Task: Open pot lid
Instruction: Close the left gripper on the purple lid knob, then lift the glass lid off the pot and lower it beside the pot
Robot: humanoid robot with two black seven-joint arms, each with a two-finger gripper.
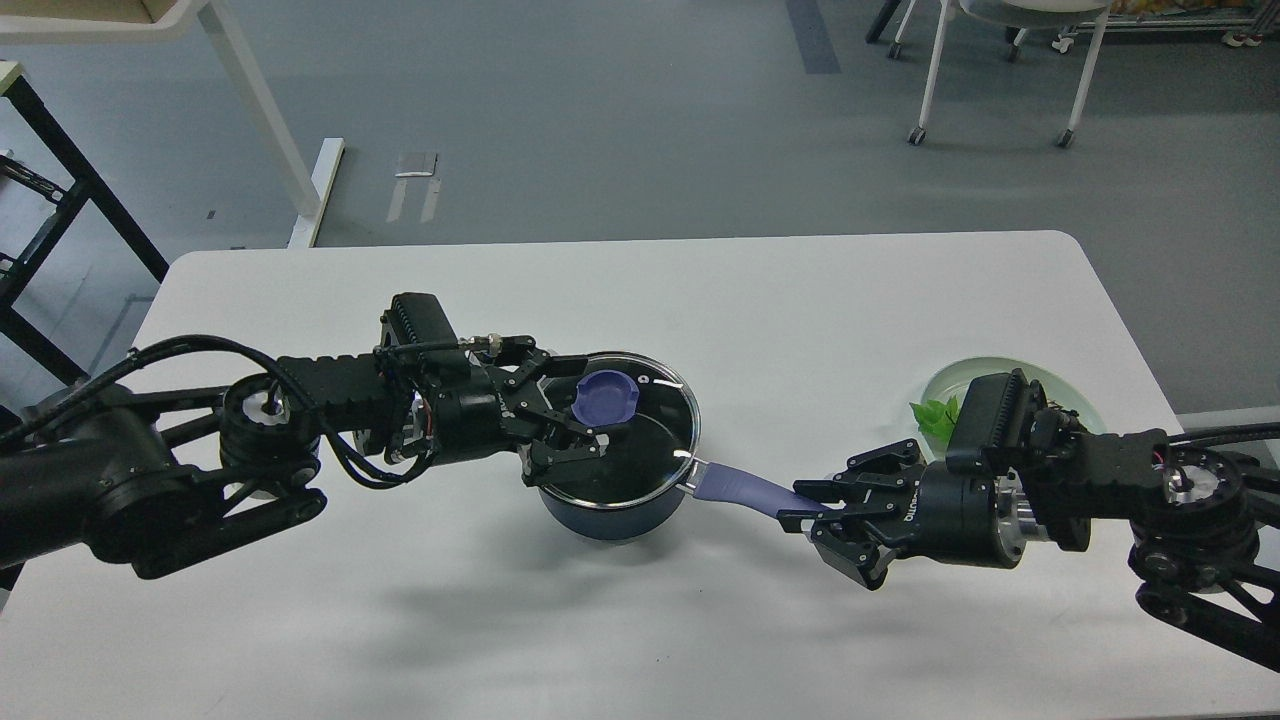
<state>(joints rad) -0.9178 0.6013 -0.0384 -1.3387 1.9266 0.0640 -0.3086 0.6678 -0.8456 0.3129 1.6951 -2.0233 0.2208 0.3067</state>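
Note:
A dark blue pot (612, 512) stands mid-table with a glass lid (655, 425) resting on it. The lid has a purple knob (605, 398). The pot's purple handle (735, 487) points right. My left gripper (585, 408) comes in from the left, low over the lid. Its fingers (562, 368) stand apart on either side of the knob, at the knob's left half. My right gripper (808, 508) is closed on the far end of the handle.
A pale green plate (975, 372) holding a green leaf (935, 415) sits at the right, partly behind my right arm. The white table (800, 320) ends at a front edge near the bottom of the view. Chair legs stand on the floor beyond.

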